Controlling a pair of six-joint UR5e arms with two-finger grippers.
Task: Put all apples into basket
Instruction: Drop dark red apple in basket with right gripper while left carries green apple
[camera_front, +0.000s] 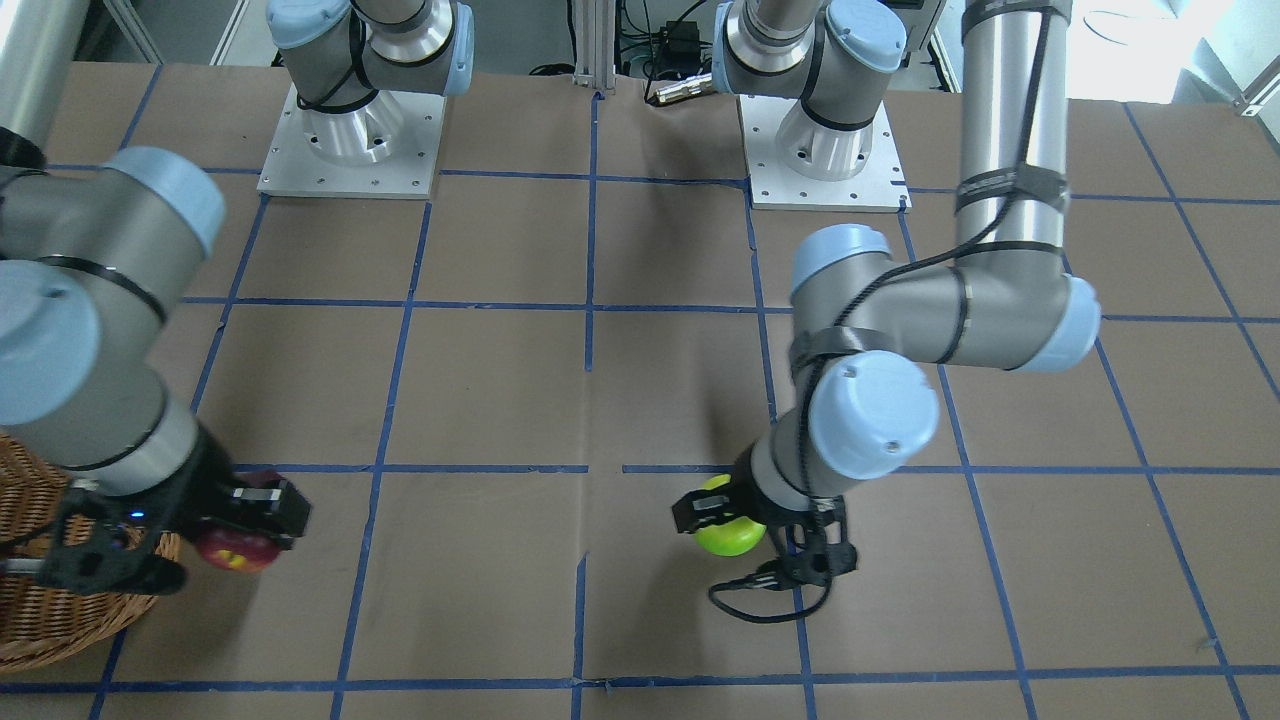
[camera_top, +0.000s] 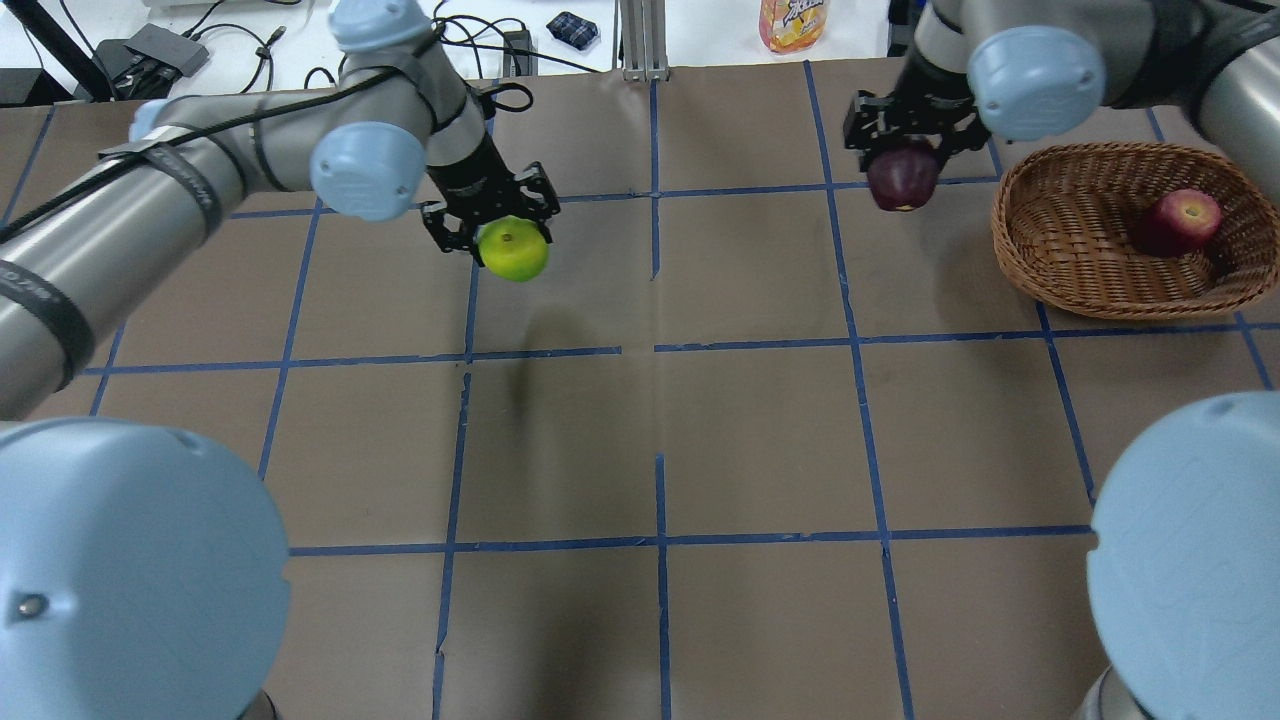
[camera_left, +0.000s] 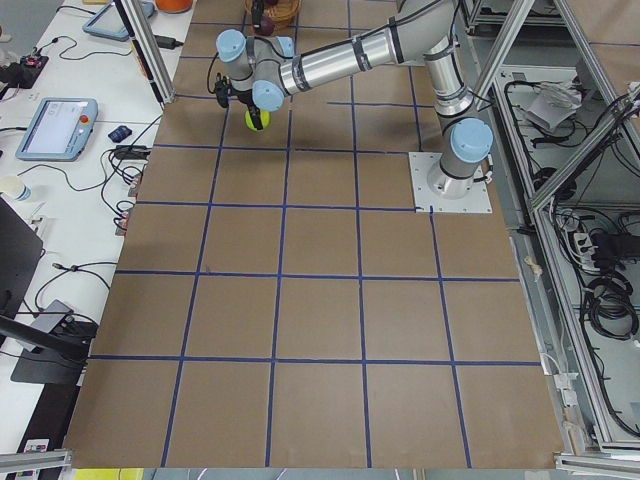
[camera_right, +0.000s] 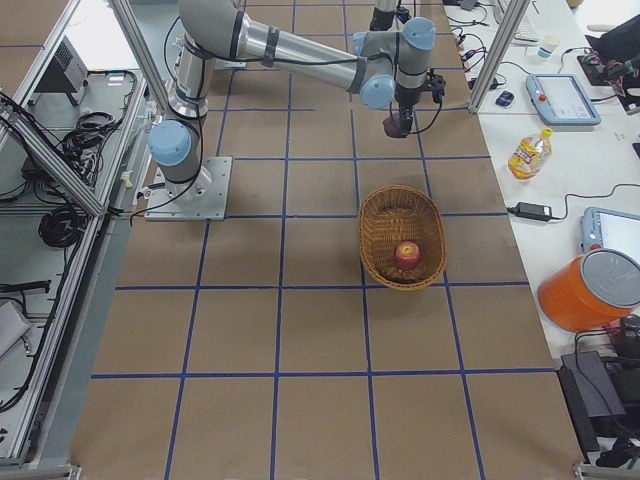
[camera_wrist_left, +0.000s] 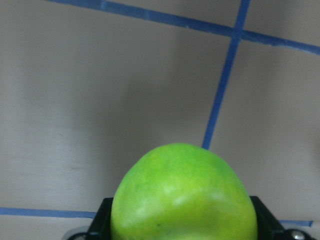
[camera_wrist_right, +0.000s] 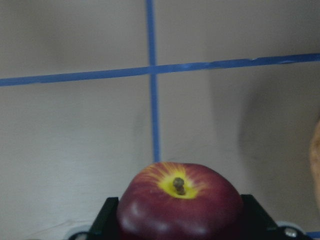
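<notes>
My left gripper (camera_top: 503, 238) is shut on the lime green apple (camera_top: 514, 252) and holds it above the table, left of the centre line. The apple also shows in the front view (camera_front: 730, 532) and fills the bottom of the left wrist view (camera_wrist_left: 182, 195). My right gripper (camera_top: 905, 160) is shut on the dark maroon apple (camera_top: 902, 178), which has a yellow patch round its stem (camera_wrist_right: 180, 202), and holds it just left of the wicker basket (camera_top: 1085, 270). A red apple (camera_top: 1181, 222) lies inside the basket.
A juice bottle (camera_top: 793, 22) stands beyond the table's far edge. The arm bases (camera_front: 350, 140) (camera_front: 825, 150) sit at the robot's side. The brown table (camera_top: 660, 430) has a blue tape grid. The basket's rim (camera_wrist_right: 316, 165) shows at the right wrist view's edge.
</notes>
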